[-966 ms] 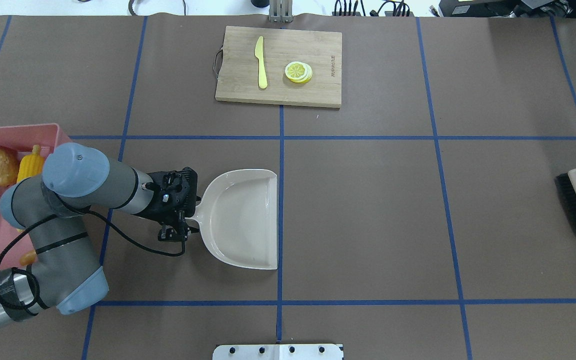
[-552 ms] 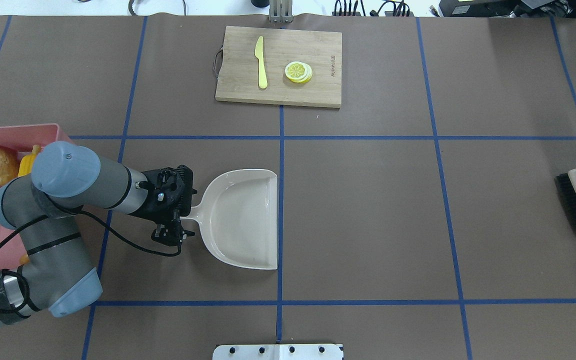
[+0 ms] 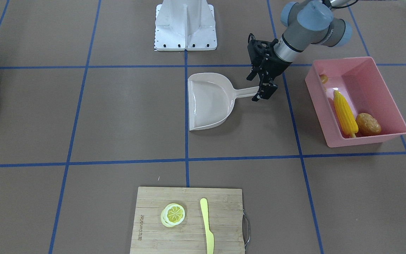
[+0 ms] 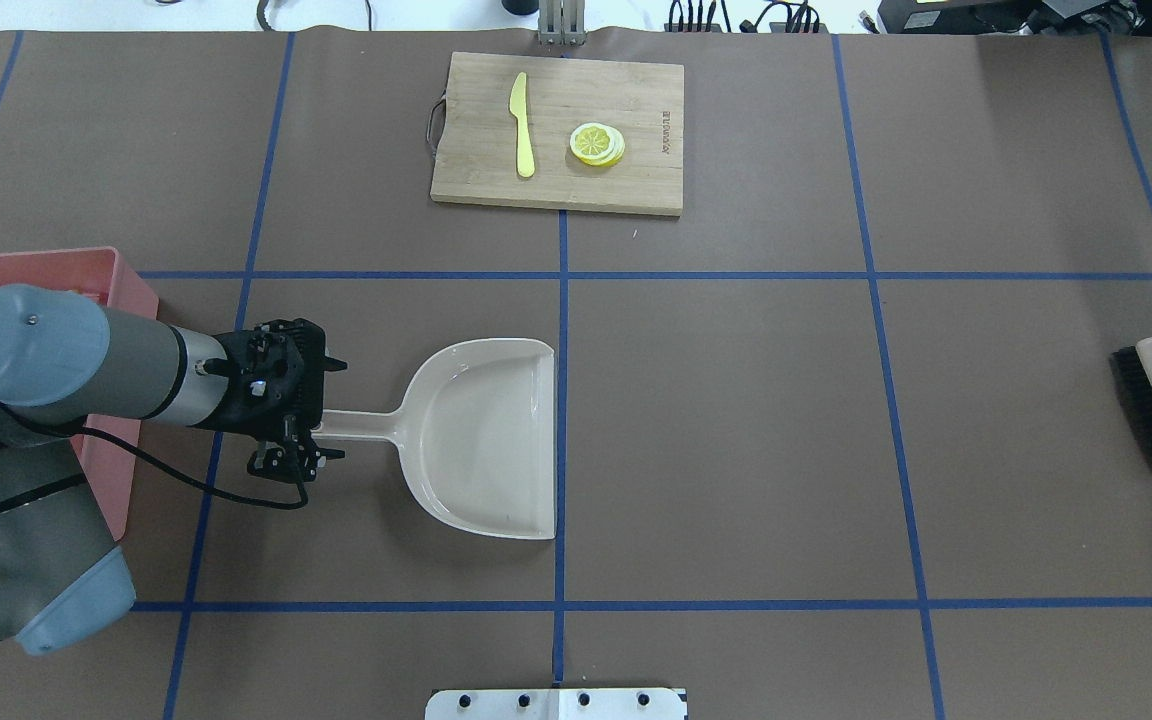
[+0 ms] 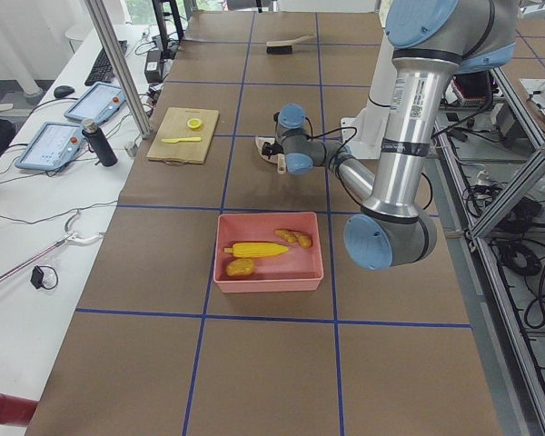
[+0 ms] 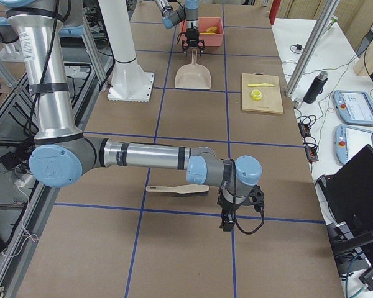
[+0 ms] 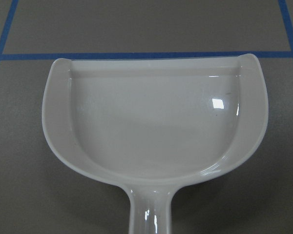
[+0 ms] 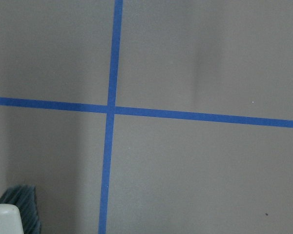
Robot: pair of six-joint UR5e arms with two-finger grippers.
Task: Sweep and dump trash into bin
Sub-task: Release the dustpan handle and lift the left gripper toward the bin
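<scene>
The pink bin (image 3: 375,91) holds the yellow corn cob (image 3: 345,113), the brown potato (image 3: 368,124) and the tan ginger root (image 3: 323,78). In the overhead view my left arm hides them and only the bin's corner (image 4: 126,280) shows. My left gripper (image 4: 301,440) is open at the tip of the beige dustpan's handle, with its jaws apart above it. The dustpan (image 4: 481,440) lies flat and empty on the table, filling the left wrist view (image 7: 151,122). My right gripper (image 6: 236,217) shows only in the exterior right view, and it is open.
A brush (image 4: 1151,405) (image 6: 177,189) lies at the table's right edge, next to my right gripper. A wooden cutting board (image 4: 556,130) at the back carries a pale yellow knife (image 4: 522,125) and lemon slices (image 4: 596,143). The robot's base plate (image 3: 185,24) stands in front of the dustpan.
My left gripper has lifted off the dustpan handle and moved back toward the bin, above the handle's tip. The dustpan has stayed where it was. My arm now covers the bin's contents in the overhead view.
</scene>
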